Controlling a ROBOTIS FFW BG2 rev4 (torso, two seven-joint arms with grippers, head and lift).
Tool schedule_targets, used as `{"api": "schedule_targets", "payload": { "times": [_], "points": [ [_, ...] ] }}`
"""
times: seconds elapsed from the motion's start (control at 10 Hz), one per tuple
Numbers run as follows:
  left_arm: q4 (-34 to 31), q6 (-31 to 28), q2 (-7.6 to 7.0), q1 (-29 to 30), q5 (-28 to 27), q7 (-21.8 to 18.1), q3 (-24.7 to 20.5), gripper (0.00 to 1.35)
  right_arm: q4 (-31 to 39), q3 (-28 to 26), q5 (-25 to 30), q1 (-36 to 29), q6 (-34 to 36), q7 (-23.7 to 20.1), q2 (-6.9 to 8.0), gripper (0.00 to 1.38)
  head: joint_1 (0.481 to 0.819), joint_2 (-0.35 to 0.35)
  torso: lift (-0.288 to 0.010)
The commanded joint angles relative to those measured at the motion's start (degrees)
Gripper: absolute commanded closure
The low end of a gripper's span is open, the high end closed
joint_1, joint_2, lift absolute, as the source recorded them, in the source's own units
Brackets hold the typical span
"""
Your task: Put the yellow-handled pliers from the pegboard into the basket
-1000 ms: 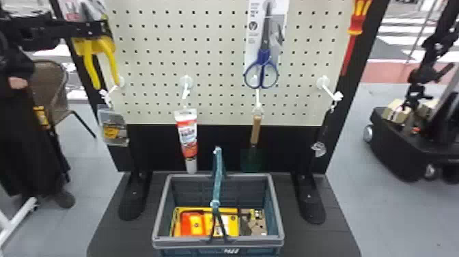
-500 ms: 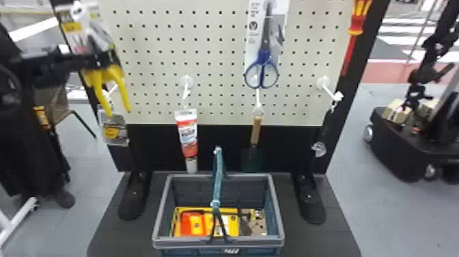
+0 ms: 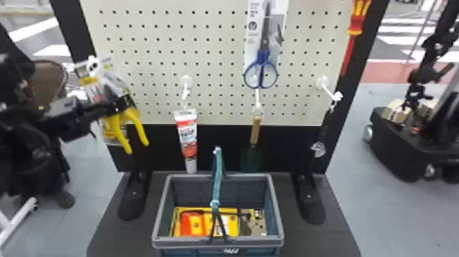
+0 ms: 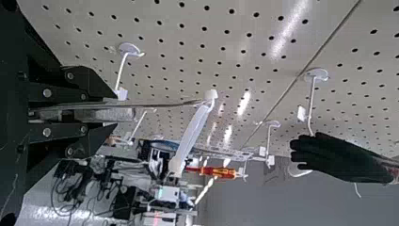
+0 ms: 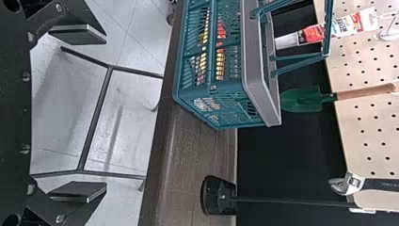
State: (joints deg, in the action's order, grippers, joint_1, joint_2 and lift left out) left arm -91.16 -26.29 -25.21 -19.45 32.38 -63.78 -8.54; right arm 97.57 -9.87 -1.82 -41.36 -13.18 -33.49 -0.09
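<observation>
Gripping yellow-handled pliers (image 3: 139,128) in left gripper (image 3: 128,104), closed on them, in front of the pegboard's (image 3: 153,51) left edge, above and left of basket (image 3: 184,241). Tilting two smooth, curved yellow handles downward, with glossy printed card (image 3: 102,73) above them. Pinching something thin and flat between angular black fingers (image 4: 94,82) in left wrist view. Holding right gripper (image 5: 106,114) open, jaws spread wide, beside table (image 3: 112,232) of dark, faintly grained surface. Seeing teal plastic lattice walls and smooth grey rim on basket, near on table; showing yellow and orange package (image 3: 193,224) inside. Hanging farther back: white-and-red squeeze tube (image 3: 186,136), trowel (image 3: 255,130) with round wooden grip and green blade, scissors (image 3: 261,75) with blue looped handles, red-and-yellow screwdriver (image 3: 356,24) at far right. Noting round holes in even rows across cream board. Comparing with earlier frame: bringing pliers lower and farther right, down from beside the board's upper left edge, now overlapping small hanging pack (image 3: 111,136) on left. Keeping basket and other hanging tools in same places.
</observation>
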Motion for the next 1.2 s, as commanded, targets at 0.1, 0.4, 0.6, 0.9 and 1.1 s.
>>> {"api": "schedule_targets", "payload": {
  "times": [0.1,0.4,0.6,0.9,1.1],
  "points": [
    [-0.2,8.9,3.67,8.5,0.9,4.5,-1.5,1.15,0.1,-0.2,-0.1,-0.1,0.0,0.0,0.14,0.19,0.549,0.000,-0.100],
    [5.6,20.0,5.70,15.1,8.8,11.1,2.7,1.15,0.0,-0.2,-0.2,-0.4,0.0,0.0,0.14,0.19,0.549,0.000,-0.100],
    [12.8,25.9,6.84,14.2,13.3,12.4,8.3,1.15,0.0,-0.2,-0.2,-0.4,0.0,0.0,0.14,0.19,0.549,0.000,-0.100],
    [18.5,31.6,10.79,12.6,19.4,13.5,13.2,1.15,-0.2,-0.2,-0.2,-0.5,0.0,0.0,0.14,0.19,0.549,0.000,-0.100],
    [20.6,32.2,11.32,11.6,21.4,13.5,17.0,1.15,-0.3,-0.2,-0.2,-0.4,0.0,0.0,0.14,0.19,0.549,0.000,-0.100]
  ]
}}
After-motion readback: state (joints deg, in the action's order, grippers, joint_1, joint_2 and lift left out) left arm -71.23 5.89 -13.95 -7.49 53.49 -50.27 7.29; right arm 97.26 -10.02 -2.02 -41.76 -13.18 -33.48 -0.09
